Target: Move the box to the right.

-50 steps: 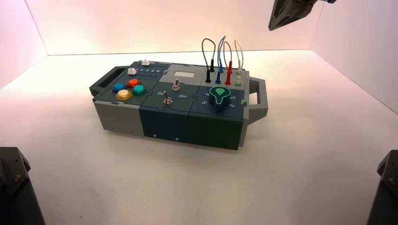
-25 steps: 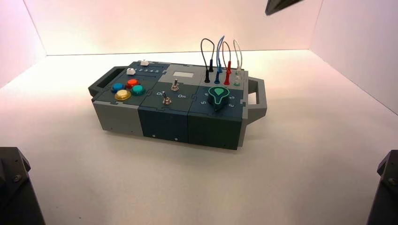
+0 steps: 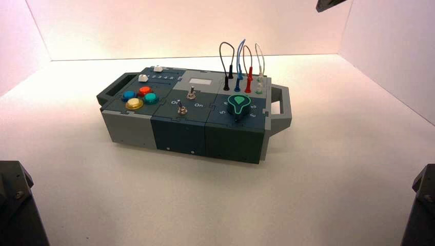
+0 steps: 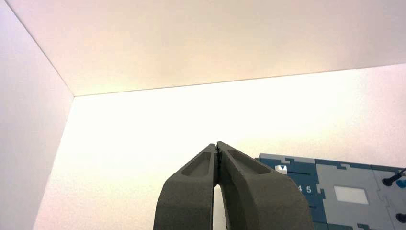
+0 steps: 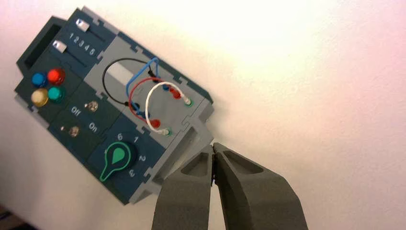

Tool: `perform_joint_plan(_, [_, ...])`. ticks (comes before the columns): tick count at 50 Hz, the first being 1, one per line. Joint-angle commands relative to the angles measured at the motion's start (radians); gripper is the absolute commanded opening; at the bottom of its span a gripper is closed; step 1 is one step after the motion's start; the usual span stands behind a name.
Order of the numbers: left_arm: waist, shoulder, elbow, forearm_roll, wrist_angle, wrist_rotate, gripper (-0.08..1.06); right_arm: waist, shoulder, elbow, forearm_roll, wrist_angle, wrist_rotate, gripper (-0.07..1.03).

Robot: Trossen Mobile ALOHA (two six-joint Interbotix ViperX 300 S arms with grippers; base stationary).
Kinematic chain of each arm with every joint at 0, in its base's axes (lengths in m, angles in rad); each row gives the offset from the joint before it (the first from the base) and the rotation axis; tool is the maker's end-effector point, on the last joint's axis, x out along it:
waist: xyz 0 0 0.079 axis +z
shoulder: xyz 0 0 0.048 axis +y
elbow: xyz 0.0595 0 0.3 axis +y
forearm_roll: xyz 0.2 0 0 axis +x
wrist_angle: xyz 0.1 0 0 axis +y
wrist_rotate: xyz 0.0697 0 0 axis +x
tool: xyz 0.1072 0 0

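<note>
The box (image 3: 195, 118) lies on the white floor at the middle, turned a little, with a handle at each end. In the right wrist view the box (image 5: 110, 105) is seen from above. My right gripper (image 5: 213, 146) hangs shut and empty high over the box's right handle (image 5: 184, 143), apart from it. Only a dark sliver of that arm (image 3: 331, 4) shows at the top right of the high view. My left gripper (image 4: 218, 143) is shut on nothing, high and to the left of the box (image 4: 335, 191).
White walls close the floor in at the back (image 3: 195, 25), left and right. Looped plug wires (image 3: 241, 61) stand up from the box's back right. The green dial (image 3: 238, 105) and coloured buttons (image 3: 139, 97) sit on top. Dark arm parts (image 3: 15, 205) fill both near corners.
The right gripper has risen and drawn to the right, almost out of the top of the high view. The box stays about where it was.
</note>
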Motion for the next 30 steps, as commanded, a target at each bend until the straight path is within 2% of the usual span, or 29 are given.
perform_joint_plan(1, [0.008, -0.014, -0.008, -0.002, -0.011, 0.002, -0.03, -0.005, -0.057, 0.023, -0.003, -0.051, -0.006, -0.02])
perform_joint_plan(15, [0.006, -0.017, -0.006, 0.000, -0.012, 0.005, -0.03, -0.005, -0.104, 0.095, -0.008, -0.107, -0.003, -0.02])
perform_joint_plan(24, [0.008, -0.015, -0.003, 0.000, -0.015, 0.005, -0.03, -0.005, -0.103, 0.107, -0.005, -0.133, -0.003, -0.02])
perform_joint_plan(30, [0.006, -0.012, -0.002, 0.002, -0.021, 0.005, -0.03, -0.005, -0.106, 0.120, -0.002, -0.160, 0.008, -0.02])
